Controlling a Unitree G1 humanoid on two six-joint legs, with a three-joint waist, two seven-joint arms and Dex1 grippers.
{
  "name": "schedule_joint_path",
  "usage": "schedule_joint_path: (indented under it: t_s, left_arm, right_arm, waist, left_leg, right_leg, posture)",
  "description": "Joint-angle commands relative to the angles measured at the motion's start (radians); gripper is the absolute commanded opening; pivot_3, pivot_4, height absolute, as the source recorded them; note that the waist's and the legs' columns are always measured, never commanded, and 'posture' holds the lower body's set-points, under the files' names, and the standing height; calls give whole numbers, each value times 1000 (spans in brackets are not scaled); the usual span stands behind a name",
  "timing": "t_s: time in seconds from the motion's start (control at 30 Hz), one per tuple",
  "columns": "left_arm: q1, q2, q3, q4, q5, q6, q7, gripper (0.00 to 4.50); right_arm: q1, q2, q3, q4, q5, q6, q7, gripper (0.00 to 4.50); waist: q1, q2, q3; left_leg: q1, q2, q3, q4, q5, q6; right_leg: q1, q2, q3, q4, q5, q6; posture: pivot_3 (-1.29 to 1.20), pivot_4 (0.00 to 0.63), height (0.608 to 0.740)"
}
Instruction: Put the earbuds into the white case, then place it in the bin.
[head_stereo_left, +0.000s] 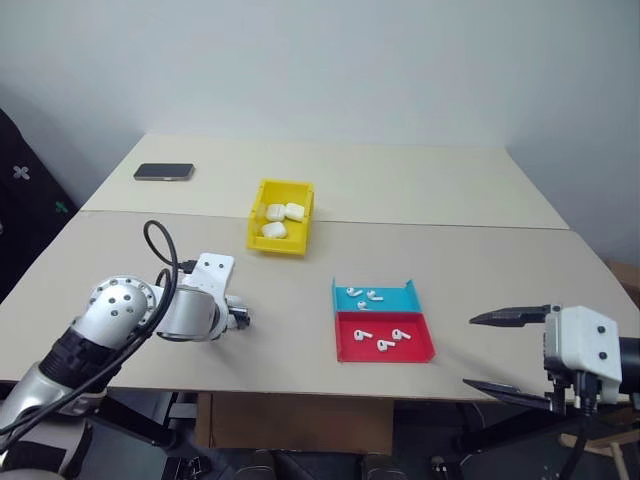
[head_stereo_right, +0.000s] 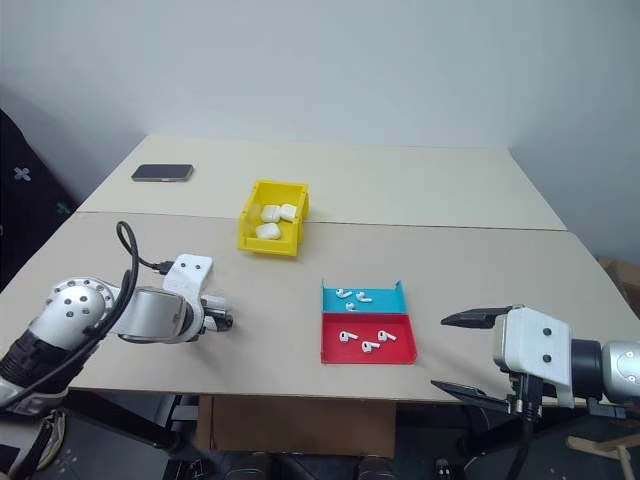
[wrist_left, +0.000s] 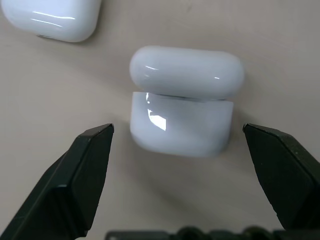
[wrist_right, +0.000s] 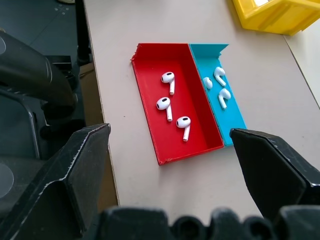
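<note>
Plain white wall (head_stereo_left: 400, 60), two beige tables (head_stereo_left: 420, 185)

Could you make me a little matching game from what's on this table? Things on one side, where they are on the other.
Things:
1. phone
2. closed white cases
3. open white case
4. three earbuds

Places:
A. in the yellow bin
B. in the red tray
C. on the table's far left corner
D. between the left end effector's open fingers

Pairs: 1-C, 2-A, 3-D, 4-B
</note>
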Motion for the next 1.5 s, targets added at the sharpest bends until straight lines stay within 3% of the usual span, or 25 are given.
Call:
schedule_joint_path:
  t_s: [0.03,0.87,0.97,1.1,1.33,1.5]
  left_arm:
    - [-33,4,-10,4,-6,9,3,4500]
    - [-73,0,-65,65,-6,20,-17,4500]
    - [-81,3,-75,70,-6,22,-9,3891]
    - [-81,5,-85,69,-6,21,-4,2761]
    - [-81,12,-90,26,21,27,-12,2760]
    - [-96,74,-34,-131,64,59,-147,2760]
  right_arm:
    - [1,5,-42,-24,8,7,-10,4443]
    - [18,8,-40,-37,0,2,-25,4443]
    - [20,8,-40,-39,-1,2,-26,4500]
    - [19,7,-39,-39,0,3,-26,4500]
    - [7,5,-24,-27,-5,-6,-27,4500]
    - [-22,-2,-26,-13,-5,-14,-23,4500]
  waist:
    - [-1,0,0]
    - [0,0,0]
    - [0,0,0]
    - [-2,0,0]
    - [-1,0,0]
    - [-2,-1,1]
  left_leg:
    - [0,0,0,0,0,0]
    - [0,0,0,0,0,0]
    - [0,0,0,0,0,0]
    - [0,0,0,0,0,0]
    - [0,-1,0,0,0,-1]
    - [-2,0,0,0,0,-1]
  right_leg:
    - [0,0,0,0,0,0]
    - [0,0,0,-1,-1,1]
    - [0,-1,0,-1,-1,1]
    - [0,0,0,-1,-1,1]
    - [0,0,0,-1,-1,1]
    - [-1,0,0,-1,-1,1]
  posture:
    - [0,150,740]
    - [0,150,740]
    - [0,150,740]
    - [0,150,740]
    - [0,150,740]
    - [0,150,740]
